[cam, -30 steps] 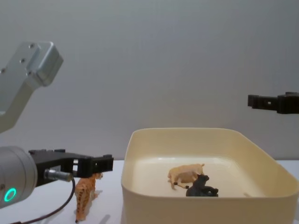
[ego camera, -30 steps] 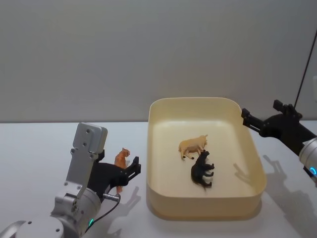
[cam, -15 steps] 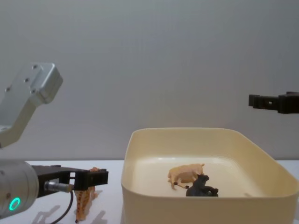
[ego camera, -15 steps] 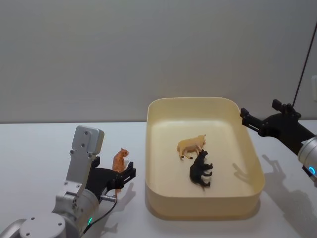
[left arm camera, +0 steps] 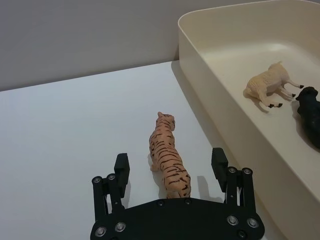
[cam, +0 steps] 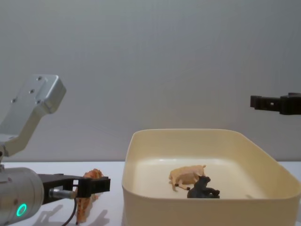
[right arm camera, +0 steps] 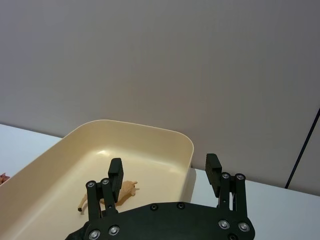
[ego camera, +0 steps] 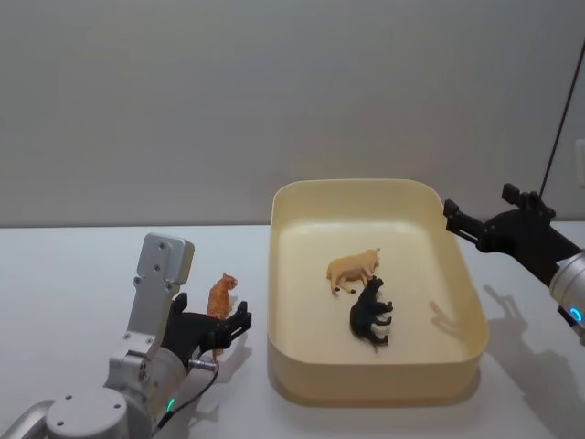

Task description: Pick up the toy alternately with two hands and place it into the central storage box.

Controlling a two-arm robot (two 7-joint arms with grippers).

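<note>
Left gripper (left arm camera: 170, 158) spread wide, astride tiger (left arm camera: 162, 141) hindquarters | right gripper (right arm camera: 164, 164) parted, idle, raised by storage box (ego camera: 366, 187) corner | risk: rear-end grasp may let tiger pivot or slip.

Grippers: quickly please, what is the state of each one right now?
Left gripper: open, straddling the tiger toy, not gripping it.
Right gripper: open, holding nothing, raised near the storage box's right rim.

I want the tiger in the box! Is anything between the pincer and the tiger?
Nothing visible. The left pincer is open, with the tiger between its fingers, untouched. Only the storage box wall stands between tiger and box floor. The right pincer hovers by its right rim.
</note>
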